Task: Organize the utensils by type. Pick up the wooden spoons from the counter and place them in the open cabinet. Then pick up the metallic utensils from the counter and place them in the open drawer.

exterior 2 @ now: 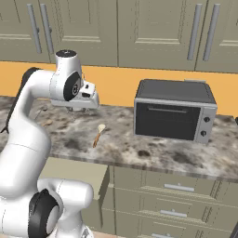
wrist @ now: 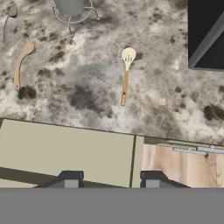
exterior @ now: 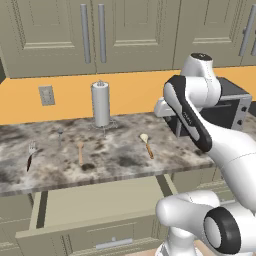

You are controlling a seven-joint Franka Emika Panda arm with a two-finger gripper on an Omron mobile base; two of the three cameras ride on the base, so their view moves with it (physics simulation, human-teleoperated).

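Pincer [wrist: 111,183], jaws apart and empty, hangs above the desk [exterior: 120,155] and open drawer [exterior: 100,202], where the cream-bowled wooden spoon [wrist: 126,74], plain wooden spoon [wrist: 19,65], fork [exterior: 31,154] and metal spoon [wrist: 8,24] lie apart.

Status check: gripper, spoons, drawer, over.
Gripper open, empty, above counter. Both wooden spoons lying on it. Drawer open. Nothing in the way.

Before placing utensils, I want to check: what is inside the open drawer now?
The drawer shows only a plain beige bottom, no utensils; its back part is hidden under the counter.
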